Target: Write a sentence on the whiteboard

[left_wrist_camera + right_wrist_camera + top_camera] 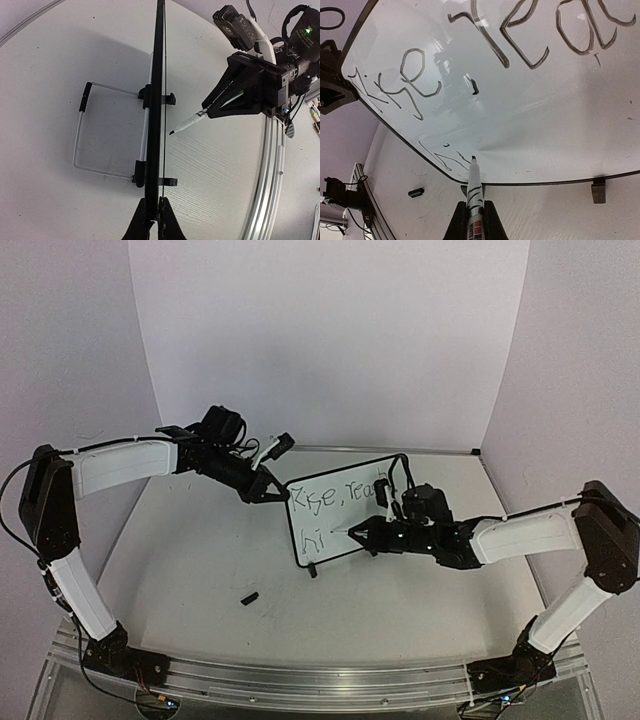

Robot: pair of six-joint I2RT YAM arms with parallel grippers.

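whiteboard: looks light, stiff, tippy; my left claw pinches its side edge
right claw: closed tight round the marker

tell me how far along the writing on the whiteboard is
Done: the top line, roughly "Rise, reach", is on the whiteboard. In hand: the left pincer clamps the board's edge, and the right pincer holds the marker with its tip close to the first few strokes of a second line. Left: the rest of that second line; the board below the top line is mostly bare.
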